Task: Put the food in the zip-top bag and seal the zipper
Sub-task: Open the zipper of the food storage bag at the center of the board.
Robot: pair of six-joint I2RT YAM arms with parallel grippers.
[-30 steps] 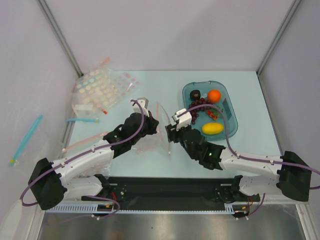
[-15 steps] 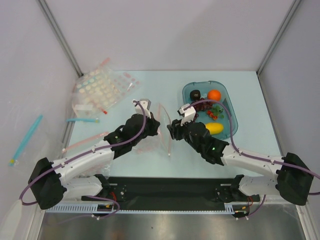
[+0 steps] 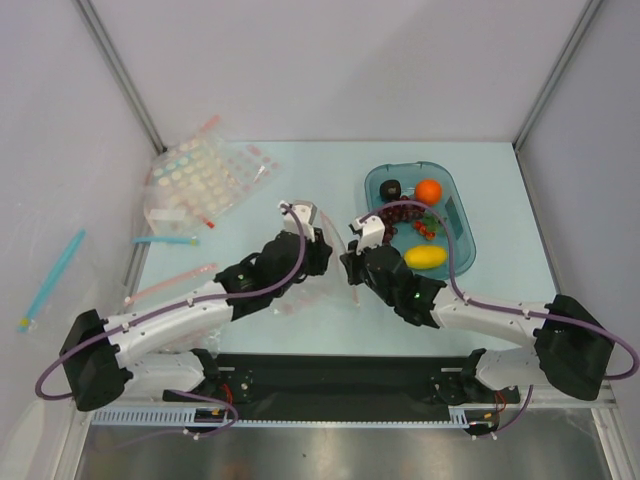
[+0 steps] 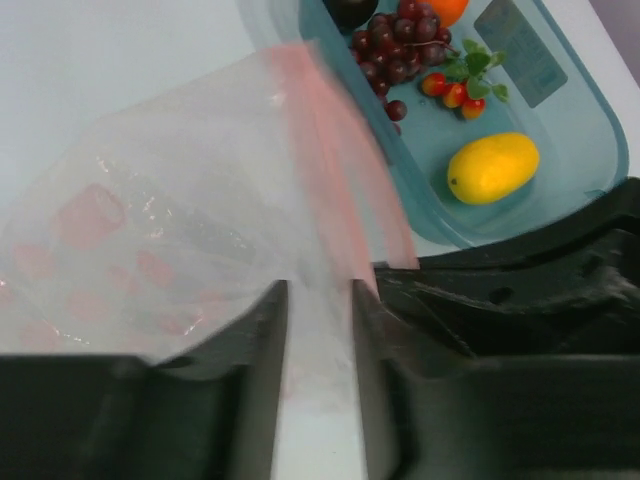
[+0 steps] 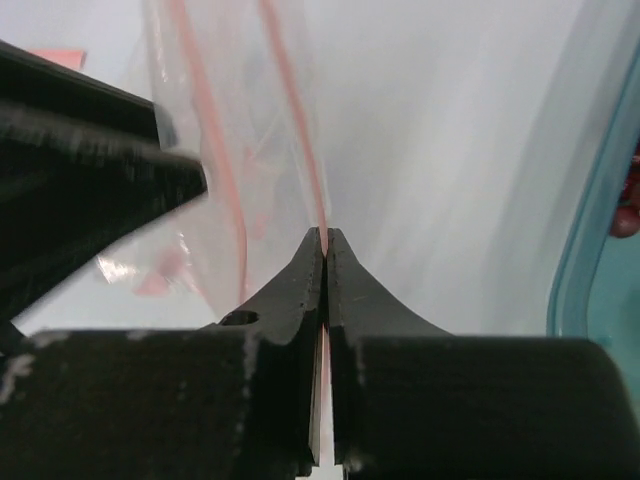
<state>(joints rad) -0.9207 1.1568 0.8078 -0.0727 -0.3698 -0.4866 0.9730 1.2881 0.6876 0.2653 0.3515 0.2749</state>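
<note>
The zip-top bag [image 3: 318, 283] is clear film with faint pink patches and lies between my two grippers in the middle of the table. Its zipper [image 4: 340, 150] is a pale pink strip along the mouth. My right gripper [image 5: 325, 235] is shut on that mouth edge, the strip [image 5: 290, 100] running out from its tips. My left gripper [image 4: 318, 300] is open, with bag film [image 4: 180, 220] lying in the gap. The food sits in the teal tray [image 3: 408, 166]: orange [image 3: 428, 190], plum [image 3: 391, 188], grapes [image 3: 395, 212], lemon [image 3: 425, 257] and red-and-green bunch [image 3: 428, 226].
Dotted clear bags [image 3: 200, 180] lie heaped at the back left, with a blue strip [image 3: 165, 240] and a pink strip [image 3: 170, 280] near them. The blue strip is mirrored in the left wall. The tray's wall [image 5: 600, 200] is just right of my right gripper.
My right gripper has closed on the bag's mouth edge. My left gripper has opened from shut and moved right, toward the tray.
</note>
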